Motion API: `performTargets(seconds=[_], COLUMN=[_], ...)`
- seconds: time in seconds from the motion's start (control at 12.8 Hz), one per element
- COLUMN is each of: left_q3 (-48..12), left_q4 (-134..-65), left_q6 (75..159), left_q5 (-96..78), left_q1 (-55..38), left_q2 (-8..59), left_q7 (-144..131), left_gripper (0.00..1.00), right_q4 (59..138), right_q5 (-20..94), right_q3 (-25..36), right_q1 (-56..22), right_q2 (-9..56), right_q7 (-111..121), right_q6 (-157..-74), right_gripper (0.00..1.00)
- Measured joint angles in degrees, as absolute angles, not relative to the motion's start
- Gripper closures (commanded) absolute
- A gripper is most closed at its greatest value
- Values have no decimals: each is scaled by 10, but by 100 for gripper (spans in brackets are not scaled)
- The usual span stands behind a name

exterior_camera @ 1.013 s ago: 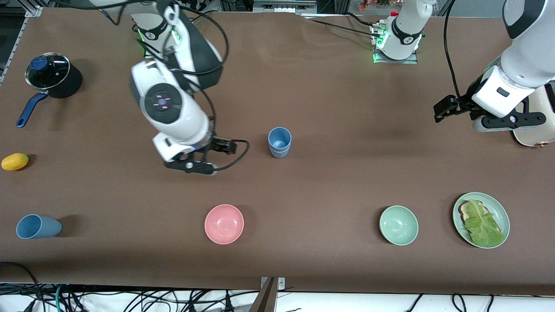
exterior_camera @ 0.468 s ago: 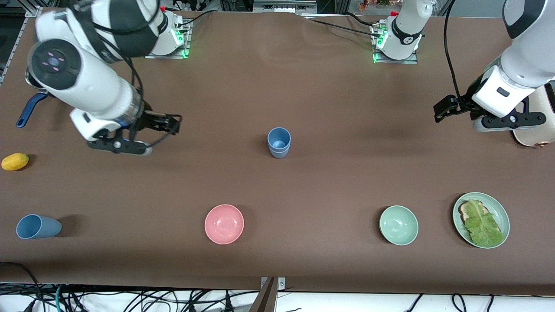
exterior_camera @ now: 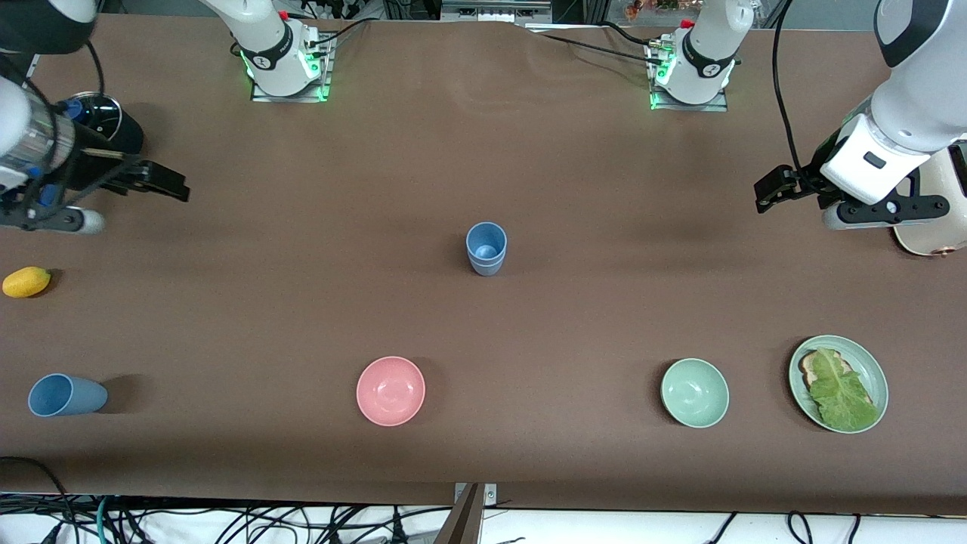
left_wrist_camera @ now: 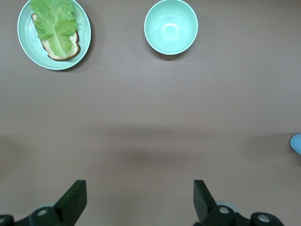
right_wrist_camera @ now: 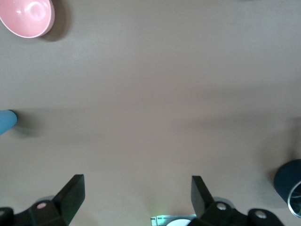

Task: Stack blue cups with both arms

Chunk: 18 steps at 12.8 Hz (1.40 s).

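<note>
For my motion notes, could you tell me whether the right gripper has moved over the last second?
Yes. The right gripper has swung away from the upright blue cup toward the right arm's end of the table, near the black pot.

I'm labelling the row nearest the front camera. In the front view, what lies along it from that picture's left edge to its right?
Blue cup on its side → pink bowl → pale green bowl → green plate with bread and lettuce.

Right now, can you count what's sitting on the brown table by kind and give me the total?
Blue plastic cups: 3, two nested mid-table, one lying on its side
Bowls: 2, pink, pale green
Green plate with bread and lettuce: 1
Black lidded saucepan: 1
Yellow lemon-like fruit: 1
Cream vessel at table edge: 1
Total: 9
</note>
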<state>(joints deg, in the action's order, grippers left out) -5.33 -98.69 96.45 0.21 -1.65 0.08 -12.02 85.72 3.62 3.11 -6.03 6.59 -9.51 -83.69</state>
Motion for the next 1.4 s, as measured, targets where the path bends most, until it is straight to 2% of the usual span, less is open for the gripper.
performTargets(seconds=[1.4], left_q3=[-53], left_q4=[-987], left_q6=[959], left_q5=[2], left_q1=[-16], left_q2=[1], left_q7=[-120], left_gripper=[0], right_q4=[872], right_q5=[-11], right_q3=[19], right_q1=[-47], right_q2=[45], right_q7=[17], right_q6=[-821], right_gripper=[0])
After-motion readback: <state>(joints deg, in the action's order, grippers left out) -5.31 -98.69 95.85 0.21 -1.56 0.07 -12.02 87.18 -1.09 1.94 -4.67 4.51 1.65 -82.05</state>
